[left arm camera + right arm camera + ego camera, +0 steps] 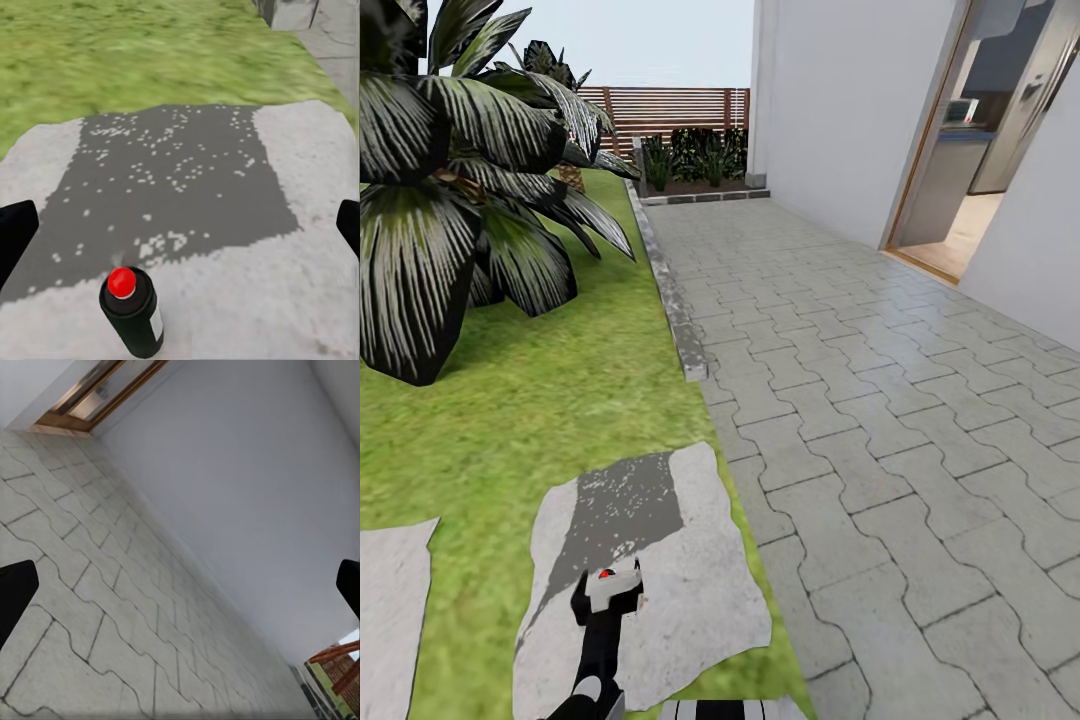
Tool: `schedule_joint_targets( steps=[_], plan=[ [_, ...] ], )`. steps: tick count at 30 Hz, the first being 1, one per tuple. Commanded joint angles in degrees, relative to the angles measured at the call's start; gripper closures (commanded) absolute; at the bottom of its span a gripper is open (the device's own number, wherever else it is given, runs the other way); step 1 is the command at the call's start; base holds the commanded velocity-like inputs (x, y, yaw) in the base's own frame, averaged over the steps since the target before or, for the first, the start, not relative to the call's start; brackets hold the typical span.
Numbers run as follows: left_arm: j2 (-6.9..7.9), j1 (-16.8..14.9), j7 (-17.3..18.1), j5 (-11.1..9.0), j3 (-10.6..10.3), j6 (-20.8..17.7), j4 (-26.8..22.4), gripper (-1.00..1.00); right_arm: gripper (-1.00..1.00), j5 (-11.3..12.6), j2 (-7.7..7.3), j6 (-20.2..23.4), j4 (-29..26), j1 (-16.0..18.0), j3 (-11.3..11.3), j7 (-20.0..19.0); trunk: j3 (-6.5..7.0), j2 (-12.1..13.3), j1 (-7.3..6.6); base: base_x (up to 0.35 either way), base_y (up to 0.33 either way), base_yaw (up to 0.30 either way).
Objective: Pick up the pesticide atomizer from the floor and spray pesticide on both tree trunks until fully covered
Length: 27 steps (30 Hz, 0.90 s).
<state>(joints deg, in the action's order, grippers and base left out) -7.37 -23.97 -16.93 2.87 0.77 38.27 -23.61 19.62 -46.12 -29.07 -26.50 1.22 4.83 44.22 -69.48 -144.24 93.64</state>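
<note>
**Atomizer upright on a stepping stone, left gripper spread above it**

On the pale stepping stone [690, 590] at about 6 o'clock in the head view stands the pesticide atomizer [132, 311], upright, dark-bodied with a white label and a red dot on top. It sits at the edge of a dark grey patch [172, 187] flecked with white specks that covers much of the stone. From the head camera the left gripper [609, 596] is over the bottle, its black arm running down toward 6 o'clock. In the left wrist view the two black fingertips [15, 236] sit at the far edges with the atomizer between them, clear of both; the jaws are spread wide and grasp nothing.

Lawn [530, 400] surrounds the stone, and a second stone [390, 610] lies at 8 o'clock. A stone kerb [672, 300] runs from centre toward 12 o'clock, dividing grass from the interlocking paving [880, 400]. Palms [450, 170] with dark striped fronds fill 10 o'clock. A slatted wooden fence [660, 108] stands at 12 o'clock, a white house wall [830, 110] and open doorway [980, 140] at 1 to 2 o'clock.

The right gripper [180, 592] faces paving and white wall, its fingertips [15, 592] wide apart and empty.
</note>
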Motion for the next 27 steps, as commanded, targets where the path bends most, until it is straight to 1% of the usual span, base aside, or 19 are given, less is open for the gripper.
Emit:
schedule_joint_targets(
  steps=[1,4,6,9,10,12,16,17,18,19,22,25,27],
  plan=[
    [-0.02,-0.04,-0.19,0.31,0.07,0.11,-0.26,-1.00,-1.00,0.44,-0.02,-0.21,-0.05,0.01,-0.12,-0.01,-0.04,-0.02,-0.01,0.000,0.000,0.000],
    [-0.01,-0.61,0.19,0.43,0.04,-0.06,-0.84,-1.00,-1.00,0.43,-0.02,-0.21,-0.05,-0.01,-0.15,-0.01,-0.04,-0.02,-0.01,0.000,0.000,0.000],
    [0.07,-1.97,0.38,0.49,0.03,-0.18,-0.89,-1.00,-1.00,0.42,-0.02,-0.20,-0.05,0.00,-0.16,-0.01,-0.04,-0.02,-0.01,0.000,0.000,0.000],
    [0.55,-3.40,0.48,0.53,0.02,-0.28,-0.77,-1.00,-1.00,0.42,-0.02,-0.20,-0.05,0.00,-0.16,-0.01,-0.04,-0.02,-0.01,0.000,0.000,0.000],
    [1.05,-4.55,0.53,0.54,0.02,-0.35,-0.71,-1.00,-1.00,0.42,-0.02,-0.20,-0.05,0.01,-0.17,-0.01,-0.04,-0.02,-0.01,0.000,0.000,0.000],
    [1.31,-5.22,0.55,0.55,0.02,-0.40,-0.69,-1.00,-1.00,0.42,-0.02,-0.20,-0.05,0.01,-0.17,-0.01,-0.04,-0.02,-0.01,0.000,0.000,0.000],
    [3.16,-7.53,0.57,0.54,0.02,-0.75,0.13,-1.00,-1.00,0.42,-0.02,-0.20,-0.05,0.01,-0.17,-0.01,-0.04,-0.02,-0.01,0.000,0.000,0.000],
    [4.04,-8.75,0.57,0.52,0.02,-1.39,1.02,-1.00,-1.00,0.42,-0.02,-0.20,-0.05,0.01,-0.17,-0.01,-0.04,-0.02,-0.01,0.000,0.000,0.000],
    [4.53,-9.45,0.58,0.51,0.02,-1.80,1.49,-1.00,-1.00,0.42,-0.01,-0.20,-0.06,0.01,-0.17,-0.01,-0.04,-0.02,-0.01,0.000,0.000,0.000],
    [5.48,-10.66,0.58,0.50,0.02,-2.46,2.24,-1.00,-1.00,0.42,0.02,-0.20,-0.09,0.01,-0.17,-0.01,-0.04,-0.02,-0.01,0.000,0.000,0.000],
    [6.54,-11.96,0.58,0.43,0.02,-3.11,3.01,-1.00,-1.00,0.42,0.05,-0.20,-0.12,0.01,-0.18,-0.01,-0.04,-0.02,-0.01,0.000,0.000,0.000],
    [6.87,-12.40,0.58,0.44,-0.01,-3.32,3.28,-1.00,-1.00,0.42,0.06,-0.20,-0.13,0.01,-0.17,-0.01,-0.04,-0.02,-0.01,0.000,0.000,0.000],
    [7.00,-12.62,0.58,0.46,-0.04,-3.44,3.42,-1.00,-1.00,0.42,0.06,-0.20,-0.13,0.01,-0.17,-0.01,-0.49,-0.04,0.04,0.000,0.000,0.000]
  ],
)
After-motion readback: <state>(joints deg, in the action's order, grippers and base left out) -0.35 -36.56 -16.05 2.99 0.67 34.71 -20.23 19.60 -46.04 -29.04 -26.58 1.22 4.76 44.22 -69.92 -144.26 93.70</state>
